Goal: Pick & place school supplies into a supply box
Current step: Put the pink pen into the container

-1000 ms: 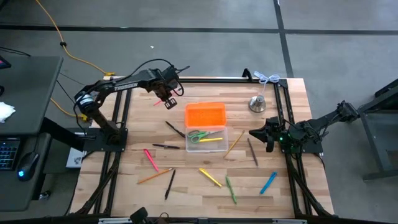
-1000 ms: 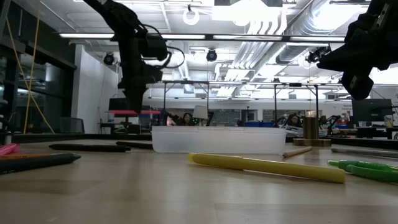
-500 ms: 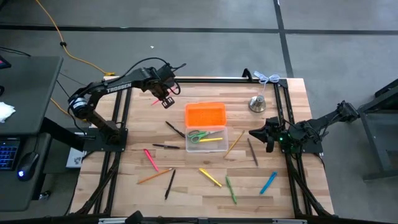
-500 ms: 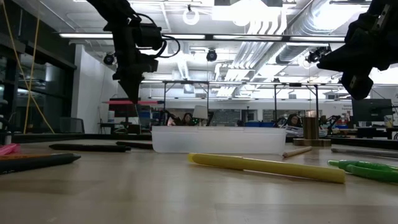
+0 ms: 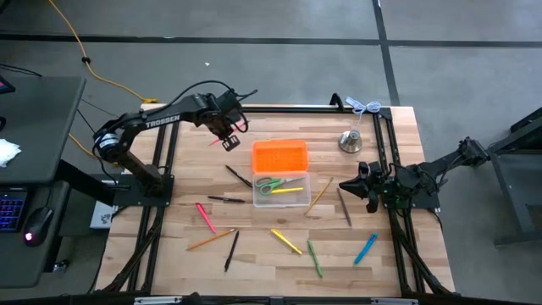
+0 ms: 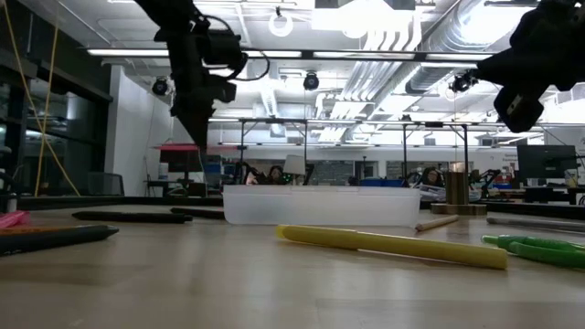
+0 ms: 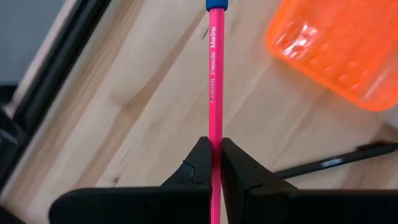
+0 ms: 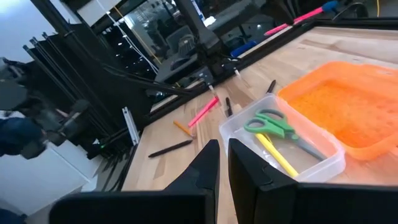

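- Nearest the table's front edge in the high view: a black pen (image 5: 230,251), an orange pencil (image 5: 211,241), a yellow marker (image 5: 286,241), a green pen (image 5: 314,258) and a blue pen (image 5: 365,248), all lying loose on the wooden table (image 5: 262,271) and apart from one another.
- Slightly farther in: a pink marker (image 5: 205,216) on the left side; a black pen (image 5: 226,200) just left of the supply box; a wooden pencil (image 5: 319,196) and a dark pencil (image 5: 344,206) to the box's right.
- Centre: the supply box (image 5: 282,191), clear, with its orange lid (image 5: 279,156) swung open and lying flat on the far side. Inside rest green-handled scissors (image 5: 271,182) and a yellow marker (image 5: 284,191).
- Right gripper (image 5: 351,182): raised above the table to the right of the box, fingers closed together with nothing between them, as the right wrist view shows.
- Left gripper (image 5: 227,135): raised above the table beyond the box's left far corner, fingers (image 7: 200,163) clamped on a pink coloured pencil (image 7: 216,87), which juts forward past the fingertips; the orange lid lies just beside it below.
- Far right: a silver bell (image 5: 351,141) standing near the table's back edge.
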Motion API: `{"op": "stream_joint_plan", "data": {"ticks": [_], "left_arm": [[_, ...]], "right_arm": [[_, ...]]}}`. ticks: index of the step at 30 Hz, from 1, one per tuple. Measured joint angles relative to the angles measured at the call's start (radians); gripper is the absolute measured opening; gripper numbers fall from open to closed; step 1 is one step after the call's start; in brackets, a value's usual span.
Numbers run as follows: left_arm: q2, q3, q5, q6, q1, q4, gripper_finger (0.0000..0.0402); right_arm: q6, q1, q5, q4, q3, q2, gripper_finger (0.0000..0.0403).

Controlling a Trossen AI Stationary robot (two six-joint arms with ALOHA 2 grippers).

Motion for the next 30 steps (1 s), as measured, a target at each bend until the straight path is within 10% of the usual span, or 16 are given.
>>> {"op": "stream_joint_plan", "data": {"ticks": [30], "left_arm": [[0.000, 0.416, -0.057, -0.060, -0.285, -0.190, 0.0042]], "right_arm": [[-0.072, 0.000, -0.003, 0.001, 0.000, 0.000, 0.0012]]}}
